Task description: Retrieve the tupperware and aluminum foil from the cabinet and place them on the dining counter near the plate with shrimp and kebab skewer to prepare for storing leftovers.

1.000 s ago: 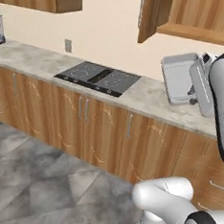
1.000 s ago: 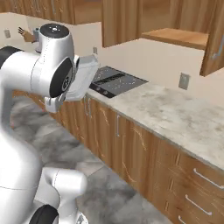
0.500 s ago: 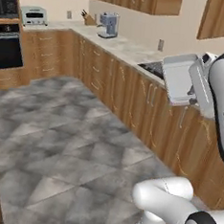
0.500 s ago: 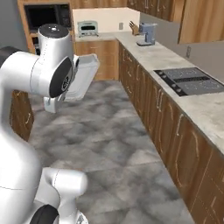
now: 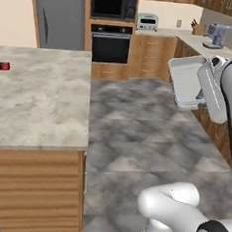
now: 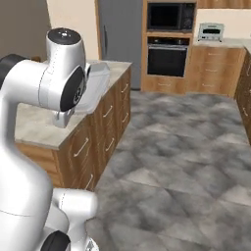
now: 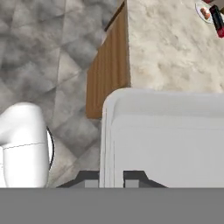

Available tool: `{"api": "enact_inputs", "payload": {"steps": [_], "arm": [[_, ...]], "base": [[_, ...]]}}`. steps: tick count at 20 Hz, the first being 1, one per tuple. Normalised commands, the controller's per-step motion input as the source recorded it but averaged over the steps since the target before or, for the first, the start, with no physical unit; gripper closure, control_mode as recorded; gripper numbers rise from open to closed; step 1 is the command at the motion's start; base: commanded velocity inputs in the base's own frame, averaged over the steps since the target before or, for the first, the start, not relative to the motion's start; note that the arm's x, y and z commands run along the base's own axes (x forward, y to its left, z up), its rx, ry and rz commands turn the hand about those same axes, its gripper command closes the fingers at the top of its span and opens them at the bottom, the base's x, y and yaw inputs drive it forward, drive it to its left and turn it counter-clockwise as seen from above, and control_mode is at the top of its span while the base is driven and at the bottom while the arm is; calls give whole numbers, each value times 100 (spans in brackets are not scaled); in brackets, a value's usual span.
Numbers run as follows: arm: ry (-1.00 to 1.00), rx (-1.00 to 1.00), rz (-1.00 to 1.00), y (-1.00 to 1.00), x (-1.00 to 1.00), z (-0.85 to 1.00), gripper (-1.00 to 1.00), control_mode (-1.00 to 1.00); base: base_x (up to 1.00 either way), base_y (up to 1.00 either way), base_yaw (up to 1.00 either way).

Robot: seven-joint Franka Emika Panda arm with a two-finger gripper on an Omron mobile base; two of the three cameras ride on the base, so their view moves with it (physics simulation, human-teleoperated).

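Observation:
My gripper (image 7: 110,179) is shut on the rim of the tupperware (image 7: 168,138), a pale grey-white shallow container. Its dark fingertips (image 7: 87,178) stand on either side of that rim. In the base views the tupperware (image 5: 187,80) (image 6: 96,84) hangs tilted on edge in front of the arm. The dining counter (image 5: 37,101) (image 6: 34,125) (image 7: 175,52), a marbled slab on a wooden base, lies to the left and below the hand. At its far end sit the plate (image 7: 203,11) with food and the black-and-red aluminum foil (image 7: 217,19) (image 5: 0,66). The cabinet is out of view.
A built-in oven (image 5: 110,43) with a microwave (image 5: 114,4) above it stands at the back, beside a grey fridge (image 5: 59,16). A toaster (image 5: 146,21) and a coffee machine (image 5: 216,34) sit on the right-hand worktop. Grey tiled floor (image 5: 136,134) spreads between the counters.
The base has turned, so both base views swung from the cooktop worktop across the kitchen to the dining counter. The tupperware has stayed in the shut gripper throughout.

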Motion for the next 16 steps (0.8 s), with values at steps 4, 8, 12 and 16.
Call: {"api": "enact_inputs", "payload": {"steps": [4, 8, 12, 16], "arm": [[0, 0, 0, 0, 0, 0, 100, 100], [0, 0, 0, 0, 0, 0, 100, 100], [0, 0, 0, 0, 0, 0, 100, 100], [0, 0, 0, 0, 0, 0, 100, 100]], "base": [[21, 100, 47], [48, 100, 32], [72, 100, 11], [59, 100, -4]]}}
